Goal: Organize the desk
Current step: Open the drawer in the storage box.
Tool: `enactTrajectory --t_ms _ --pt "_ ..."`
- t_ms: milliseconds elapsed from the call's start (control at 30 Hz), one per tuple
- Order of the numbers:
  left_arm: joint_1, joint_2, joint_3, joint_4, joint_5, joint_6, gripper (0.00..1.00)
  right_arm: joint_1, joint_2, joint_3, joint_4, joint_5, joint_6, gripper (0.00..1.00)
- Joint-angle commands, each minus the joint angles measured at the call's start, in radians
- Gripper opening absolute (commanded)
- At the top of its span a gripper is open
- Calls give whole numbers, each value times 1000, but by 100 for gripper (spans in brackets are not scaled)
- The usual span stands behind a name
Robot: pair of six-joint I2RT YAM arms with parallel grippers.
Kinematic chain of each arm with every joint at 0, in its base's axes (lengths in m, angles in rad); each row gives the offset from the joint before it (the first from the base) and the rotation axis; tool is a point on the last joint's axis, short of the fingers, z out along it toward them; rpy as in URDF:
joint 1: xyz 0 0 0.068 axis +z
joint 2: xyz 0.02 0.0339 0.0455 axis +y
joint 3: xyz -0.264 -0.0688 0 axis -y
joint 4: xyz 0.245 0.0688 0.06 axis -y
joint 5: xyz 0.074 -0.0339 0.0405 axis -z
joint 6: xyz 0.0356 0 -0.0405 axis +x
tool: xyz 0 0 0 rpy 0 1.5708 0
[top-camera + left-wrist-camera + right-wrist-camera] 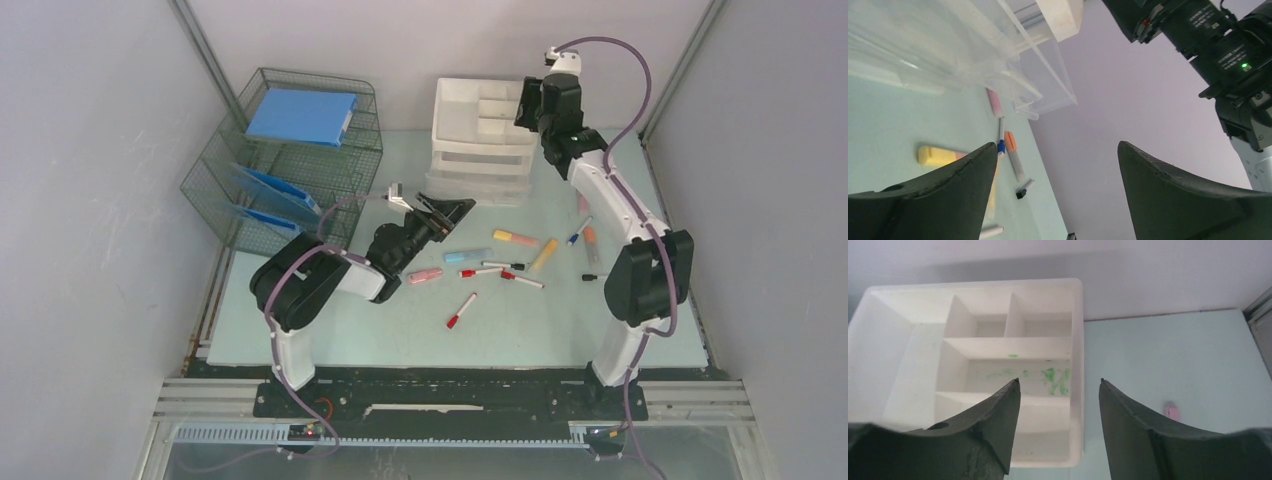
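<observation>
Matte black left gripper gapes empty; right gripper (wedge-fingered) spreads above white compartmented organizer.

No word, brand or number can be read in any view. The only lettering shows in the left wrist view: short lines of white print on the black joint housings of the right arm. They are tilted and too small to make out. A second patch of the same print sits lower on that arm, just beside a small green light that is lit.
</observation>
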Motion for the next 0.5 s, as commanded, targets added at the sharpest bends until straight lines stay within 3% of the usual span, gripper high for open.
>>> enactTrajectory --t_ms 0,267,467 --pt "-6 -111 -62 -4 26 77 92 8 -134 -29 37 -28 -62 68" --pt "-8 -298 -154 -235 147 264 99 -3 -385 -272 21 -161 -178 81" --pt "-38 -523 -194 -601 93 489 100 -106 -605 -407 -165 -640 -323 88"
